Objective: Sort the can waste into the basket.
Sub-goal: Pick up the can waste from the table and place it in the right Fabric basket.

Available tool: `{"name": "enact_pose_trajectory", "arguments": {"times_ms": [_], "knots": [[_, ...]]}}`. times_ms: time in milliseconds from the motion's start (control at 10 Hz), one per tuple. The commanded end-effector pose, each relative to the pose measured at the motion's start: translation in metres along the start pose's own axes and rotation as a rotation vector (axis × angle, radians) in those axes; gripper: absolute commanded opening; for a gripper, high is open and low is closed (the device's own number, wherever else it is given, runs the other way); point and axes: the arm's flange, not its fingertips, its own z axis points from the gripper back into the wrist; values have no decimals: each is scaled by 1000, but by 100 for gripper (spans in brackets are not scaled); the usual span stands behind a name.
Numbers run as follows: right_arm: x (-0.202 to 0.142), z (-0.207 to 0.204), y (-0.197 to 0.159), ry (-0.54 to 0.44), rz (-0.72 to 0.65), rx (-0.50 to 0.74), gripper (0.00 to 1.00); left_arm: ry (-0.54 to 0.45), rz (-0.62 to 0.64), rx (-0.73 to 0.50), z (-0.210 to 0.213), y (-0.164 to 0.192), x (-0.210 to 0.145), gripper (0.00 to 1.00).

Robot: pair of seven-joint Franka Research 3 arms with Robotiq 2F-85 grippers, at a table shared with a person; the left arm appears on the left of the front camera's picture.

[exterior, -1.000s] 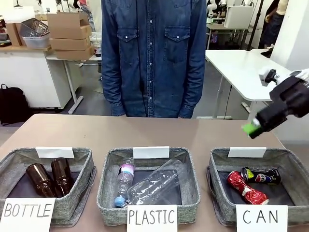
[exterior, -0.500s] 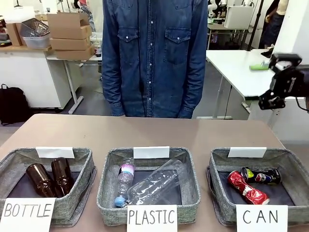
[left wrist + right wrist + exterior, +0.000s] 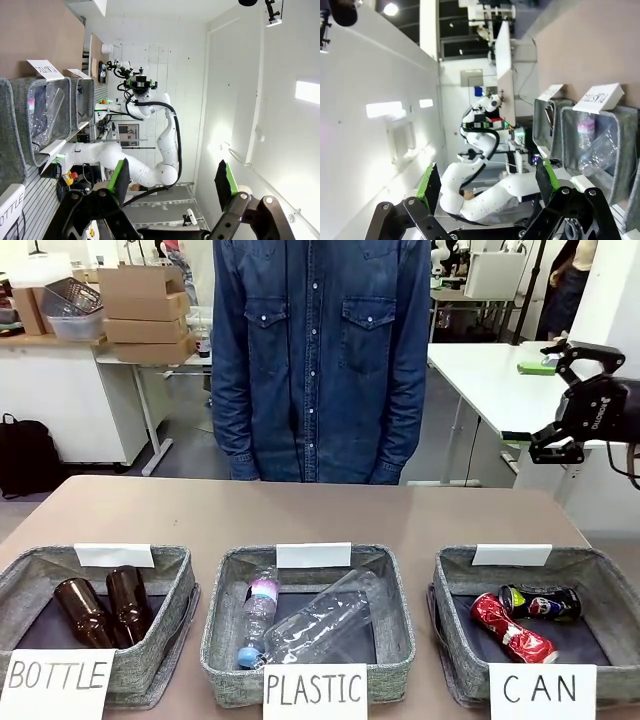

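Note:
Two cans lie in the grey basket (image 3: 447, 585) fronted by the white CAN card (image 3: 541, 689): a crushed red can (image 3: 512, 631) and, behind it, a dark blue-black can (image 3: 541, 602). My right gripper (image 3: 560, 400) hangs high above the table's right edge, well clear of that basket. In its wrist view the right gripper (image 3: 486, 185) is open, with nothing between its green-padded fingers (image 3: 429, 186). My left gripper (image 3: 172, 181) is open and empty too, pointing away from the table.
The PLASTIC basket (image 3: 222, 625) holds clear bottles and the BOTTLE basket (image 3: 178, 590) holds brown glass bottles. A person in a denim shirt (image 3: 318, 360) stands at the far side. The brown tabletop (image 3: 300, 510) behind the baskets is bare.
My right gripper has risen from just above the CAN basket and turned. The cans and baskets have not moved.

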Motion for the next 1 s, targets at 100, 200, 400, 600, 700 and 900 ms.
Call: {"name": "enact_pose_trajectory", "arguments": {"times_ms": [100,200,400,600,700,900], "knots": [[5,6,3,19,32,-11,100,4,-6,-12,0,-4,-2,90],[5,6,3,19,32,-11,100,4,-6,-12,0,-4,-2,90],[5,6,3,19,32,-11,100,4,-6,-12,0,-4,-2,90],[5,6,3,19,32,-11,100,4,-6,-12,0,-4,-2,90],[5,6,3,19,32,-11,100,4,-6,-12,0,-4,-2,90],[5,6,3,19,32,-11,100,4,-6,-12,0,-4,-2,90]]}}
